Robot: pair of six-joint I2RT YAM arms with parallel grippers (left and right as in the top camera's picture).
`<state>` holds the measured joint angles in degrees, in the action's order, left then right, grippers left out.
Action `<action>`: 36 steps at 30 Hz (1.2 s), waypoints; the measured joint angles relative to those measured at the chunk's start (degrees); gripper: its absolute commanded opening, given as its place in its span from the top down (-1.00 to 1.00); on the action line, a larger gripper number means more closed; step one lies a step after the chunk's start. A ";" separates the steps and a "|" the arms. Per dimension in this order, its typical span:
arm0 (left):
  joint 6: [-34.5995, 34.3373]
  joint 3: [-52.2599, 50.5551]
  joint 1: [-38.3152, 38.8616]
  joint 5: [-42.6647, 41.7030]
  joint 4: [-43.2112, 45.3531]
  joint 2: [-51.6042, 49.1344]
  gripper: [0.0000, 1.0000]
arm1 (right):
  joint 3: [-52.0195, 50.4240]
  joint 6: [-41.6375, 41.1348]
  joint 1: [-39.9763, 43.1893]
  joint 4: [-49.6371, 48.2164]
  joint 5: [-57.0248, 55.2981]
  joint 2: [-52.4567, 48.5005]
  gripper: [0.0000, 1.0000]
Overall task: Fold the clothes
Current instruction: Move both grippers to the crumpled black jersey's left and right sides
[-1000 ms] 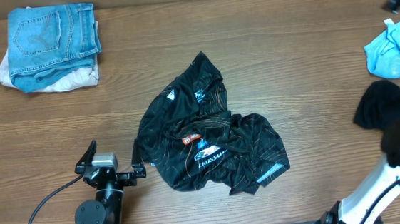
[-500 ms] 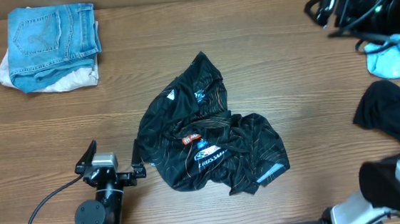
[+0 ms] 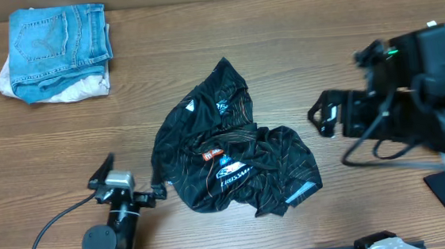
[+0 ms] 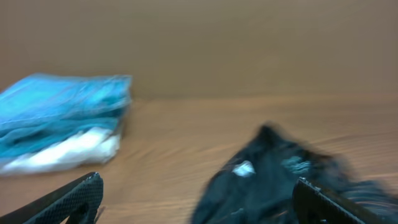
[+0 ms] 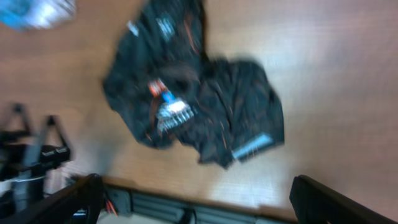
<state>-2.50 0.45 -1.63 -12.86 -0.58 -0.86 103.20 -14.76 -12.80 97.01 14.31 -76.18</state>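
Nearest us, at the front-left edge of the worktop (image 3: 342, 27), the left pincer (image 3: 129, 186) hovers well above the surface with its jaws spread wide and nothing between them; its wrist view shows both fingers far apart at the bottom corners. Its right-hand finger hangs just beside the near-left edge of the black shirt (image 3: 233, 151), not touching it. The shirt lies crumpled mid-worktop, bunched and doubled over itself, printed logos up and a pale strip (image 3: 303, 191) at its near-right edge.

We judge the step in hand to be opening the shirt flat before any fold. To do that well, we would have each pincer take a single layer at an outer edge, left at the edge beside it, right at the pale strip, then draw apart evenly. Pinching into the heaped middle risks catching several layers.

The right pincer (image 5: 196, 179) hangs above the worktop to the shirt's right, jaws likewise wide and empty, its wrist camera looking down on the whole garment. That view is blurred, so fine creases are hard to read.

Nothing lies between either pincer and the shirt. Well apart at the far left, folded jeans (image 3: 58, 38) rest on a white garment (image 3: 84, 88), clear of the work
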 measured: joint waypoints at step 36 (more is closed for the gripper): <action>1.73 47.25 0.02 -15.80 -33.94 -74.69 -1.00 | -53.22 -10.99 -0.42 -39.39 14.40 -2.16 -0.77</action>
<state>-0.78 47.70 -1.61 -28.67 -34.52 -75.55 49.98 -25.76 -13.21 57.63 28.71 -78.35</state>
